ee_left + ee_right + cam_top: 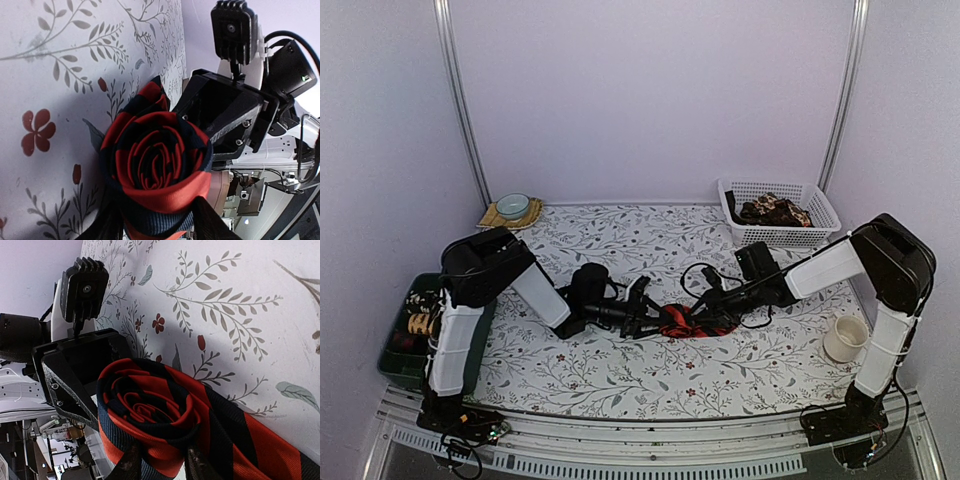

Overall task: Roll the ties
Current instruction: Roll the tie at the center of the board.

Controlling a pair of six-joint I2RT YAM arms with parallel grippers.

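Note:
A red tie with black diagonal stripes [682,322] lies mid-table, mostly wound into a coil. In the left wrist view the coil [155,160] faces the camera, and its near side sits between my left gripper's two dark fingers [107,225]. In the right wrist view the coil [150,410] sits between my right gripper's [165,465] fingers [131,462]. The loose tail [270,450] runs off to the lower right. From above, the left gripper [645,315] and right gripper [708,308] face each other across the coil.
A white basket [820,205] at the back right holds brown-patterned ties [775,211]. A green bin [398,350] with rolled items [418,322] stands at the left edge. A white cup [845,338] stands near the right arm. A small bowl [512,206] sits back left.

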